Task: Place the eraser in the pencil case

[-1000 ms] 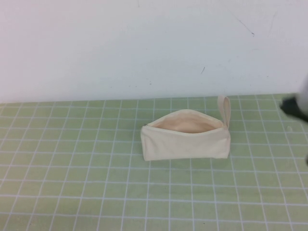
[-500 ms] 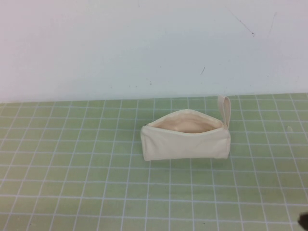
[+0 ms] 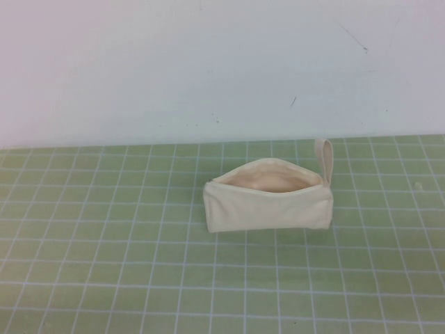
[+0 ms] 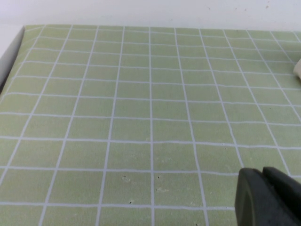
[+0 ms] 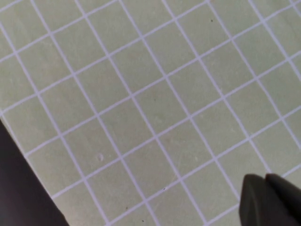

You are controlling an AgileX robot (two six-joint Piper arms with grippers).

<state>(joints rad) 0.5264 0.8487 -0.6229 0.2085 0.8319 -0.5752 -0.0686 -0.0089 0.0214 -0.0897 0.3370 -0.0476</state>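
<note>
The pencil case (image 3: 268, 203) is a cream-white pouch lying on the green grid mat, a little right of the middle. Its mouth is open, showing the peach lining (image 3: 270, 180), and its loop strap (image 3: 325, 158) stands up at the right end. The eraser shows in no view. Neither arm is in the high view. My left gripper (image 4: 262, 172) is shut and empty, low over bare mat, with a corner of the pouch (image 4: 297, 69) far from it. My right gripper (image 5: 265, 178) is shut and empty over bare mat.
The green mat (image 3: 104, 243) covers the table up to a white wall (image 3: 208, 69) behind. The mat's edge (image 4: 11, 52) shows in the left wrist view. A dark strip (image 5: 19, 188) lies beyond the mat's edge in the right wrist view.
My right arm stood at the high view's right edge one second ago, dropped to the lower right corner, and has now left that view. The pencil case has not moved.
</note>
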